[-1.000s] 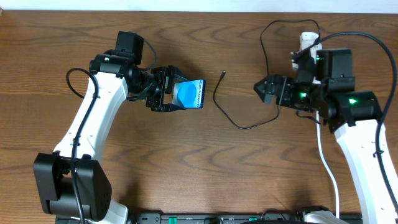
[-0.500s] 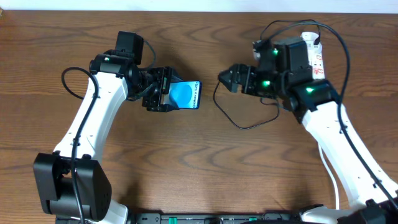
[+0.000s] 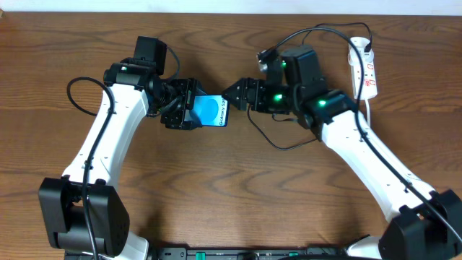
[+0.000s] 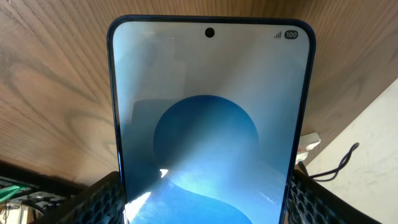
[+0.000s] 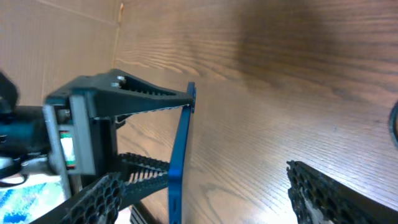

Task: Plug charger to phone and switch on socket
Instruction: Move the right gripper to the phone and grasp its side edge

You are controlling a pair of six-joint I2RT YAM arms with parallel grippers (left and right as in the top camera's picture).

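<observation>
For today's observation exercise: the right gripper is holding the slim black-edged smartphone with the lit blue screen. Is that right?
No. The left gripper is holding the slim black-edged smartphone with the lit blue screen; the right gripper is open beside it. The overhead view shows this.

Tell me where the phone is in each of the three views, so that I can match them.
Overhead: the phone is in the upper middle, screen up, in the left gripper.
Left wrist: it fills the centre, screen facing the camera.
Right wrist: left of centre, seen edge-on as a thin blue strip.
Shared landmark: the left gripper's black fingers clamping the phone.
</observation>
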